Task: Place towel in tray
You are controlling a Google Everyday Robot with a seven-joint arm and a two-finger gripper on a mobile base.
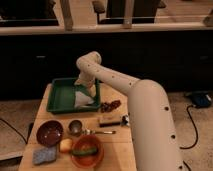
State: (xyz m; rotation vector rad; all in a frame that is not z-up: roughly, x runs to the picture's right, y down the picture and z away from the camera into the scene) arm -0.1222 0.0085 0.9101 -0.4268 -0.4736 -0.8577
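Observation:
A white towel point(82, 98) lies in the right part of the green tray point(62, 95) at the back of the wooden table. My white arm reaches from the right over the table, and my gripper point(90, 91) hangs over the tray's right side, right above or at the towel. The arm hides part of the towel and the tray's right rim.
On the table: a dark red bowl point(49, 132), a small metal cup point(75, 127), a spoon point(100, 132), an orange bowl point(86, 150) holding a green item, a blue sponge point(44, 155), a yellow fruit point(65, 145), dark red snack pieces point(110, 105), a dark brush point(110, 120).

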